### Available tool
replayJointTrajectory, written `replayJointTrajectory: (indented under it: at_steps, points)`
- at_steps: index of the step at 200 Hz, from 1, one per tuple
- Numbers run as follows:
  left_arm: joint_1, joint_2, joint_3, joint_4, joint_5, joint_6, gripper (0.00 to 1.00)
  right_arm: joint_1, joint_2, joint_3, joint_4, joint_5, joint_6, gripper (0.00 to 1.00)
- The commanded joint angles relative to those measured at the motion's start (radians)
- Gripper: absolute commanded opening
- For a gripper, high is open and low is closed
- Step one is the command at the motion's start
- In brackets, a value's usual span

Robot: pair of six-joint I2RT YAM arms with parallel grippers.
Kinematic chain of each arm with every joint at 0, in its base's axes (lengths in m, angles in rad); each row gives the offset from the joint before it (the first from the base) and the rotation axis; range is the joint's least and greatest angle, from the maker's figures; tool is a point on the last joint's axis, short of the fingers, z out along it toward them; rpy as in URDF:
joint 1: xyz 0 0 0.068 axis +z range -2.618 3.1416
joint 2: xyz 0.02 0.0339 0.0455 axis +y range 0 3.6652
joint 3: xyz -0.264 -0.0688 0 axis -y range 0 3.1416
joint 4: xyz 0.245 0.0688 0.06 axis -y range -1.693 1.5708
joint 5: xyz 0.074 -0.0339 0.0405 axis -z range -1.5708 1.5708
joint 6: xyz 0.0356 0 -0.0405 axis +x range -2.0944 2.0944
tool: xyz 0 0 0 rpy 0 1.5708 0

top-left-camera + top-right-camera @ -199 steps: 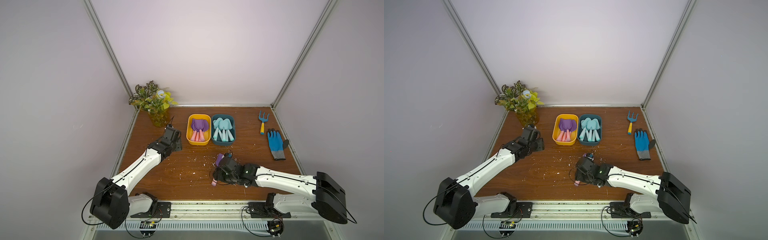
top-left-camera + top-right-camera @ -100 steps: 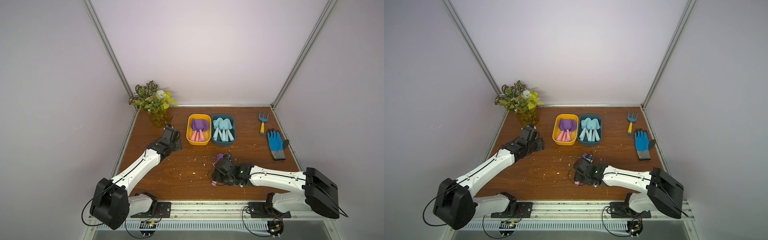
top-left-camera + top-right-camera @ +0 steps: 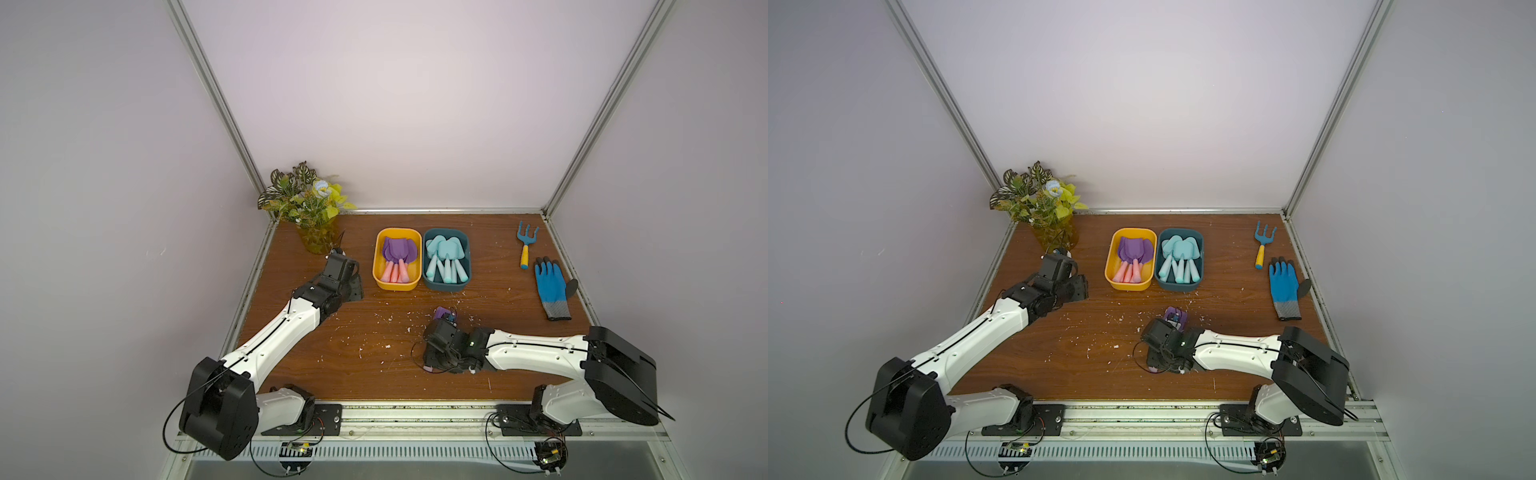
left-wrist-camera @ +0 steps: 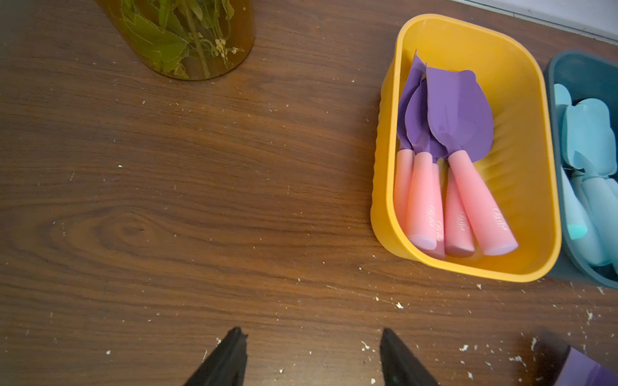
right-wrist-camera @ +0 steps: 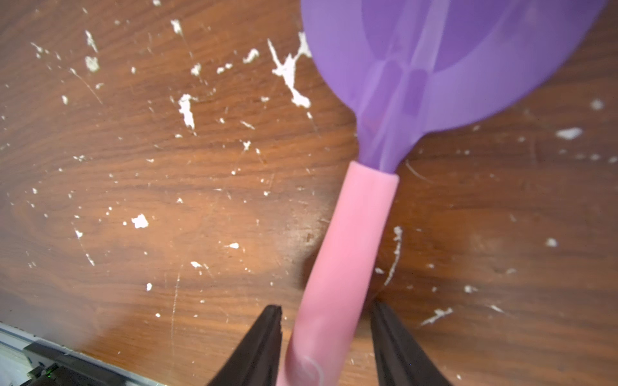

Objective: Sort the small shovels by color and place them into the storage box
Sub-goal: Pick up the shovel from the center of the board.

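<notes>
Right tool [image 5: 326, 310]: jaws partly open, one on each side of the pink handle [image 5: 351, 234] of a purple shovel [image 5: 374, 187]. A thin strip of wood shows between one finger [image 5: 264, 337] and the handle. On the other side I cannot tell whether the finger touches. No firm grip seen.

The shovel lies flat on the worktop [image 3: 374, 365], toward the front and about mid-width. Its purple blade [image 5: 451, 60] points at the boxes and its handle end points at the front rail. In both top views my wrist covers most of it, and only the blade tip [image 3: 441, 311] and a bit of pink show.

White flecks [image 5: 287, 77] are scattered on the wood around it.

Left tool [image 4: 311, 334]: jaws wide apart, nothing between them, well above bare wood. It sits to the left of the yellow box [image 4: 528, 150], near the potted plant [image 3: 307, 208].

The yellow box holds a bunch of purple shovels [image 4: 458, 133], handles toward the front. The teal box [image 3: 446, 286] touches it on the right and holds light-blue shovels [image 3: 446, 257] laid the same way. Both boxes are well apart from the loose shovel.

Far right: a blue rake with a yellow handle [image 3: 525, 245], with a blue glove [image 3: 550, 286] just beside it.
</notes>
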Motion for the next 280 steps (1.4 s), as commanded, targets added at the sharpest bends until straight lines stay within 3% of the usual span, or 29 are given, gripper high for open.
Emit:
replayJointTrajectory:
  at_steps: [1,74,127,190,252,280]
  points:
    - [0.014,-0.017,-0.01,0.009,0.007,0.015,0.65,0.008,0.007,0.03,0.003,-0.005,0.005,0.45]
    - [0.014,-0.016,-0.007,-0.002,-0.006,0.015,0.65,0.01,-0.049,0.016,-0.059,0.037,-0.005,0.34]
    - [0.014,-0.004,0.006,-0.022,-0.022,0.012,0.65,0.008,-0.178,-0.037,-0.135,0.092,-0.004,0.24]
    - [0.014,0.035,0.044,-0.053,-0.014,0.004,0.65,0.009,-0.291,-0.068,-0.235,0.082,-0.089,0.17]
    - [0.014,0.044,0.055,-0.055,0.008,-0.002,0.65,0.005,-0.269,0.121,-0.361,0.136,-0.296,0.12]
    - [0.014,0.038,0.052,-0.058,0.007,-0.003,0.66,-0.069,-0.251,0.225,-0.354,0.109,-0.373,0.08]
